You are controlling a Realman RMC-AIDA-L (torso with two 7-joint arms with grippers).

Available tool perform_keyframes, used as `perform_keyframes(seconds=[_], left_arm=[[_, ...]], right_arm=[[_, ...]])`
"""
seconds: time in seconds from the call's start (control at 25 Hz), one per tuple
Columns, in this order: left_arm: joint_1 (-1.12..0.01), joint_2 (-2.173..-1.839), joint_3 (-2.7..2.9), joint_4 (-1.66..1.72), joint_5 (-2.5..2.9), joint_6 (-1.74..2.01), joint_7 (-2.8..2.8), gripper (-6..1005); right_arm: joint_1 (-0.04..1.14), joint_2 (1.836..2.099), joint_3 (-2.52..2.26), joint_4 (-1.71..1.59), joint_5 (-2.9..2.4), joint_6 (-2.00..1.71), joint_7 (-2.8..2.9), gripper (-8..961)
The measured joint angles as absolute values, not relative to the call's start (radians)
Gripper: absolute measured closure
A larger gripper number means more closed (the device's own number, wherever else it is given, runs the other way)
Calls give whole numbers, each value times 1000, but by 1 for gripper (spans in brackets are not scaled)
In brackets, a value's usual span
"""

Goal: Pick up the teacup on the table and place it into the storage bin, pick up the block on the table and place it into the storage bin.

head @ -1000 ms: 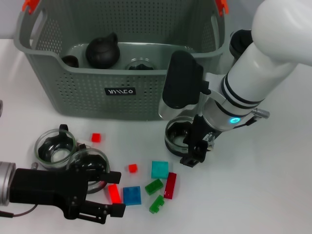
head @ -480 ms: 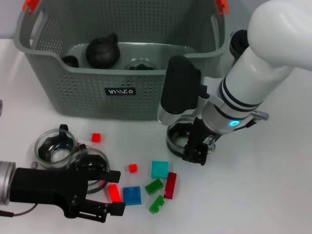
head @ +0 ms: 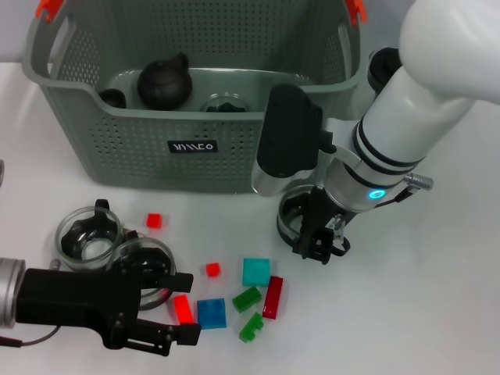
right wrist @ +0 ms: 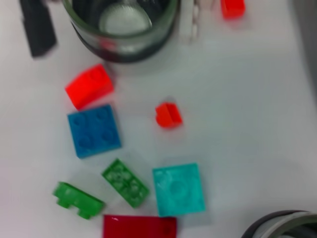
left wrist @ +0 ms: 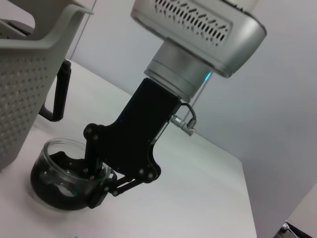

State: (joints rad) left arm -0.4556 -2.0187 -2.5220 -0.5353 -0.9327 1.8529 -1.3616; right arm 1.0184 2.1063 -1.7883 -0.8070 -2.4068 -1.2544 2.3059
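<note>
On the white worktop [head: 437, 312], before the storage bin [head: 117, 148], the right gripper [head: 316, 238] grasps a glass teacup [head: 293, 215] by its rim. Scattered blocks [head: 255, 271] lie beside it. Near the front edge, the left gripper [head: 168, 308] rests spread wide.

The right arm [head: 426, 94] is glossy white, with black rings, a small cyan light and a silver plug near its wrist. Both end effectors, right [head: 316, 242] and left [head: 144, 316], are matte black linkages.
</note>
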Motion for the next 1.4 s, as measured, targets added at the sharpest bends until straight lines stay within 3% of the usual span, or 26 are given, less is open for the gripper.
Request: perform_keyframes(seconds=[0.4, 0.84, 1.04, 1.24, 1.4], left_arm=[[-456, -2018, -2522, -535, -933, 1864, -1366, 95], [-456, -2017, -2522, -535, -933, 1865, -1360, 95], [-457, -2016, -2520, -535, -933, 1865, -1360, 95], [-458, -2016, -2517, -535, -933, 1865, -1360, 95], [-458, -2015, -2517, -535, -933, 1865, -1361, 95]], right_arm=[[961, 2102, -1592, -1135, -2347, -1532, 2311, 897], [1032, 2097, -1238, -1356, -2268, -1592, 2286, 898], [1068, 2081, -1158, -1250, -2340, -1459, 2227, 898], [1113, 2037, -1128, -969, -2346, -1287, 2149, 898], [1125, 2030, -1126, -796, -2346, -1158, 2088, 898]])
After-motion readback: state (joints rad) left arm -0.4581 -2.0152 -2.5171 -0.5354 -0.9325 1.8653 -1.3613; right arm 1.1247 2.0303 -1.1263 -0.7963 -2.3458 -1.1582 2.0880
